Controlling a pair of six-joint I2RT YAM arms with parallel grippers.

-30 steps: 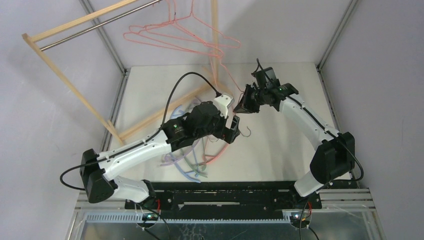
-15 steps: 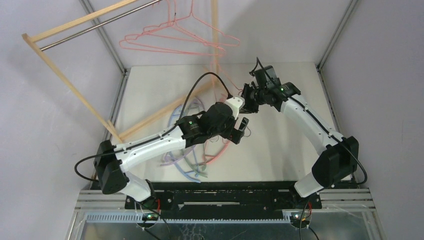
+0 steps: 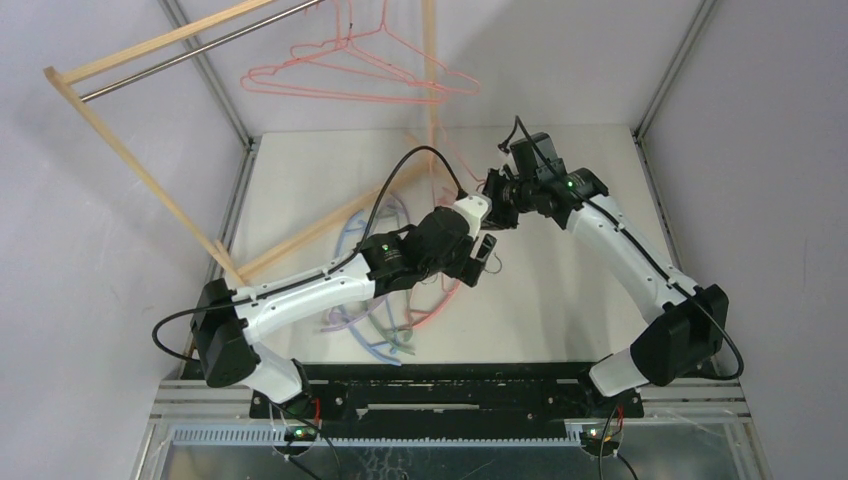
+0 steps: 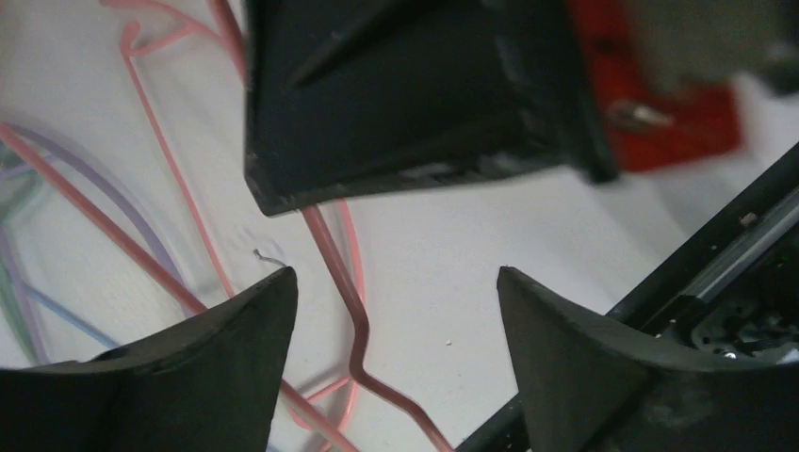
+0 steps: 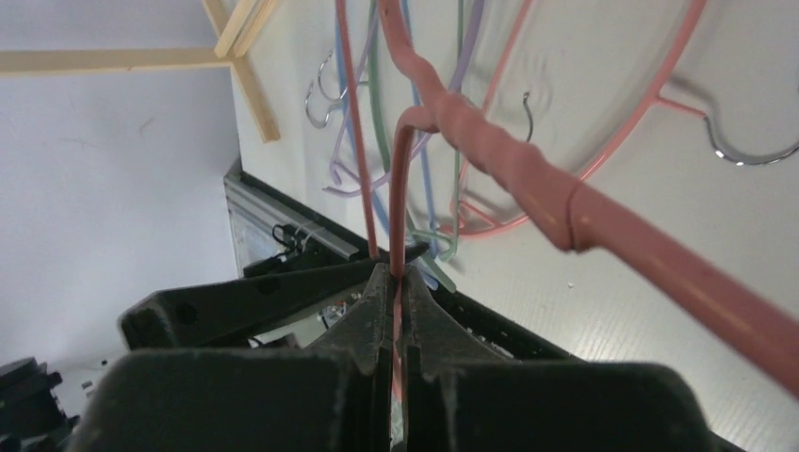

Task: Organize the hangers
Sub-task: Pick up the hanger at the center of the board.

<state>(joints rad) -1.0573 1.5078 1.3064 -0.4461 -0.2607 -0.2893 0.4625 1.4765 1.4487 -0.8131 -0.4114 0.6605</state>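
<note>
two pincers meet over the middle of the counter [image 3: 560, 290], tip to tip and just beside each other.

right pincer [image 5: 394, 275]: fully closed, fingers pinched on a thin pink-red wire hanger [image 5: 399, 188]. the wire rises straight out of the fingertips, and the hanger's thicker twisted neck crosses close in front of the wrist camera.

left pincer [image 4: 394, 282]: spread wide, gripping nothing. the same pink wire runs down through the gap between its fingers; the wrist view shows it touching neither one. the black body of the right pincer sits directly ahead of the left fingertips.

loose hangers [image 3: 372, 325]: lilac, green, blue and pink ones with metal hooks lie in an overlapping heap flat on the counter, below and behind the left pincer, partly under the left forearm. an exact count cannot be made.

hung wire hangers [image 3: 360, 75]: a few pink-red ones hang well beyond both pincers, on the far side from the arm bases. their hooks run out of the top of the view, so the seating cannot be confirmed.

rack [image 3: 130, 160]: light wood frame with a metal rod [image 3: 200, 50], far to the left pincer's outer side.
</note>
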